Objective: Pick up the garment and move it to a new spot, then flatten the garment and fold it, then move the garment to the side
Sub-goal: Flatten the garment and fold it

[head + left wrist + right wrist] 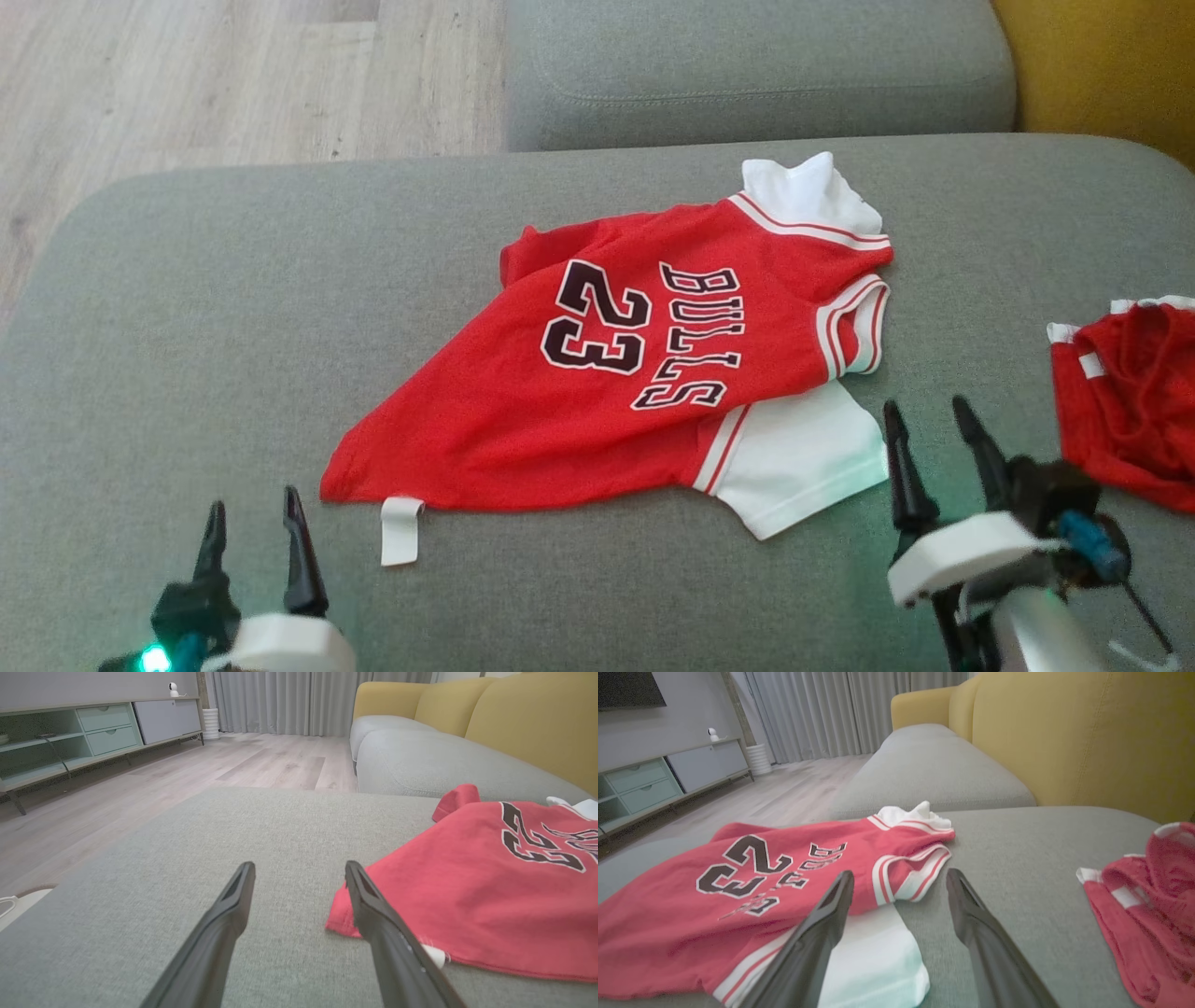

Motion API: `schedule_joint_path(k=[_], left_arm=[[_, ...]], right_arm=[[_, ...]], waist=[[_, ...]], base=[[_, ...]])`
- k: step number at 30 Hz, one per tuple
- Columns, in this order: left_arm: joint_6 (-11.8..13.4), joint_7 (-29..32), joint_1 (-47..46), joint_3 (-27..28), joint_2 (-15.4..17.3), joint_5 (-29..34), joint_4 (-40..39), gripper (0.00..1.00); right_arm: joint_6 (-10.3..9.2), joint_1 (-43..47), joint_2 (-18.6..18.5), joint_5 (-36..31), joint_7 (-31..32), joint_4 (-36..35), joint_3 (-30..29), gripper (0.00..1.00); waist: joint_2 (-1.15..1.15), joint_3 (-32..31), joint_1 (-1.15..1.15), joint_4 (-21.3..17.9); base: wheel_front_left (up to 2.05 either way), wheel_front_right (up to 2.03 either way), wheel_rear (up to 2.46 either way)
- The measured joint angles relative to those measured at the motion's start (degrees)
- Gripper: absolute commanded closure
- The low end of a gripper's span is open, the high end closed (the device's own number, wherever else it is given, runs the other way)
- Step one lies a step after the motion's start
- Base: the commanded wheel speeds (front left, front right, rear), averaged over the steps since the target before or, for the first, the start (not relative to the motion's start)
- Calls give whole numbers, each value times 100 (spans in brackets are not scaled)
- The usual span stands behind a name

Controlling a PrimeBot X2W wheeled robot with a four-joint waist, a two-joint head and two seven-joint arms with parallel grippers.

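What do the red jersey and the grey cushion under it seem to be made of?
Red jersey: probably a soft knit cloth, matte; it lies limp and creased. Grey cushion: likely woven upholstery fabric, matte; a fine flecked weave shows.

The head camera looks steeply down from above on the red jersey with white sleeves and black "23 BULLS" lettering (597, 373), lying mid-frame on a grey fabric sofa cushion (187, 327). The left wrist camera sits low and close off the jersey's hem corner (338, 921), facing across the cushion to pale wood floor (187, 774) and a long low cabinet (107, 723). The right wrist camera sits equally low at the jersey's near white sleeve (878, 952), facing over it towards yellow upholstered backrests (1064, 742). All three views share the jersey's number. Both wrist views share the floor, cabinet and grey curtains (280, 700) beyond it.
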Motion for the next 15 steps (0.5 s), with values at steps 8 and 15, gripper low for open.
schedule_joint_path(k=[8,15], left_arm=[[-147,0,212,68,-92,88,7,0],[-196,0,176,-98,-101,154,-1,0]], right_arm=[[0,109,8,4,0,164,114,0],[0,-118,12,-222,1,981,-220,0]], waist=[[0,11,0,-14],[0,203,0,20]], base=[[0,0,0],[0,0,0]])
